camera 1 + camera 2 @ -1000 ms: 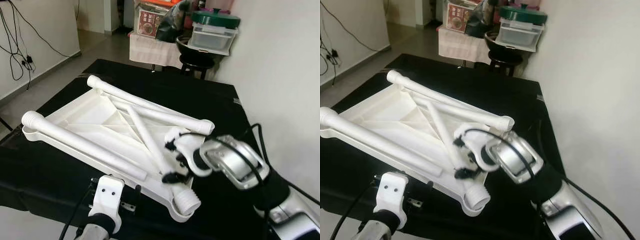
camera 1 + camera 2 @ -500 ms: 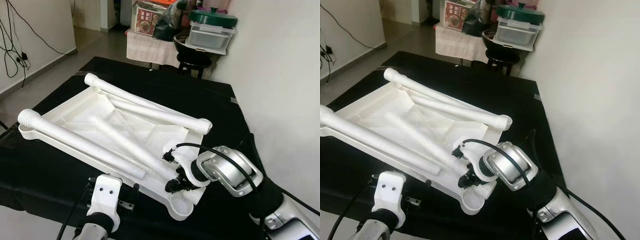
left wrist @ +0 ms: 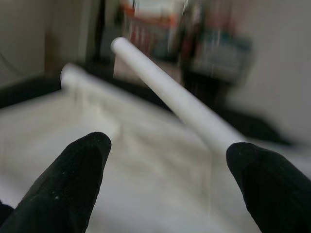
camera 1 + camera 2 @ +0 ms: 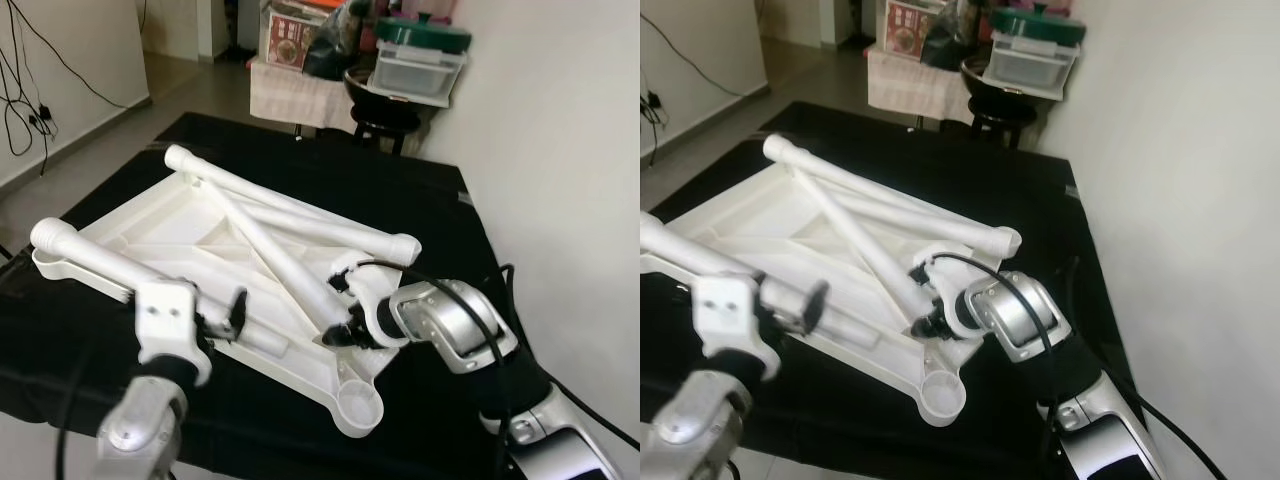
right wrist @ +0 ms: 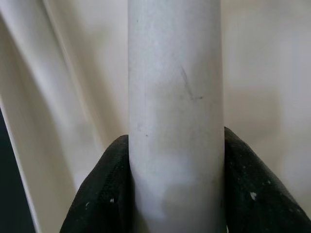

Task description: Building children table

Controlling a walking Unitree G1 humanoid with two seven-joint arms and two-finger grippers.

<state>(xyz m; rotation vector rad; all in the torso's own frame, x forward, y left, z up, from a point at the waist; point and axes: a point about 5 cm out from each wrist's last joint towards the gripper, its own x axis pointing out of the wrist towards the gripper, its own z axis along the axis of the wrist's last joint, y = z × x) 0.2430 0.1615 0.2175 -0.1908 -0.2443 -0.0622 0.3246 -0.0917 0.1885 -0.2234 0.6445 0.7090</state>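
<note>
Right gripper (image 4: 340, 310): pinched on a loose white table leg (image 4: 275, 255). In your right wrist view both black fingers (image 5: 104, 189) press against the sides of the round tube, no gap showing. The grip is at the leg's near end, over the near right part of the upturned white tabletop (image 4: 150, 215). From there the leg runs up and away to the robot's left, across the ribbed underside, toward the far corner.

Tabletop lies underside up on a black cloth (image 4: 420, 200) covering the work surface. Near right corner shows an open round socket (image 4: 357, 408), nothing in it. Three more white legs lie on the tabletop: two side by side along the far edge (image 4: 290, 205) with their knobbed ends at opposite tips, one along the near left edge (image 4: 75, 250) with a ribbed end at the left corner.

Left gripper (image 4: 215, 322): raised over the near edge of the tabletop, beside the near-edge leg, fingers spread. Your left wrist view shows its two fingertips (image 3: 77, 170) wide apart with a white leg between and beyond them; that frame is blurred, so whether the tips touch anything you probably cannot settle.

Beyond the cloth: a black stool (image 4: 385, 125) against the white wall, a clear lidded container (image 4: 415, 60) with a green lid on top, a cloth-draped low table (image 4: 295, 95) with boxes. Cables (image 4: 25, 90) hang on the left wall.
</note>
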